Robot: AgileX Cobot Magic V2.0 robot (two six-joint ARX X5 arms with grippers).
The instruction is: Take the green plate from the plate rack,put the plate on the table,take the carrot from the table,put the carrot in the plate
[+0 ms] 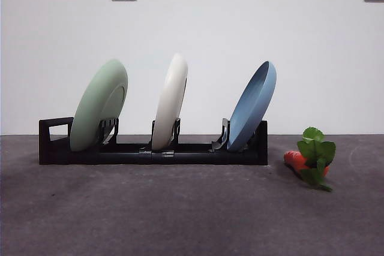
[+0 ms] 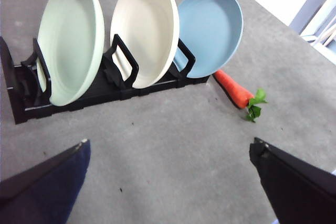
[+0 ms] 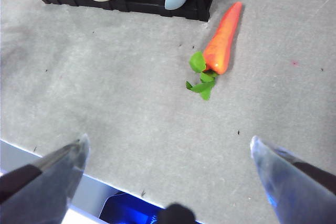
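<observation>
at the end slot of the plate rack (image 1: 153,155) the green plate (image 1: 98,105) leans untouched, carrot (image 1: 295,160) beyond the far end; both grippers, left (image 2: 168,179) and right (image 3: 168,174), wait spread, so the left should pinch the rim and lift straight up.

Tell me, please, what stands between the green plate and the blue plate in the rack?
The cream-white plate stands alone between the green plate and the blue plate in the plate rack, as the front view shows.
</observation>
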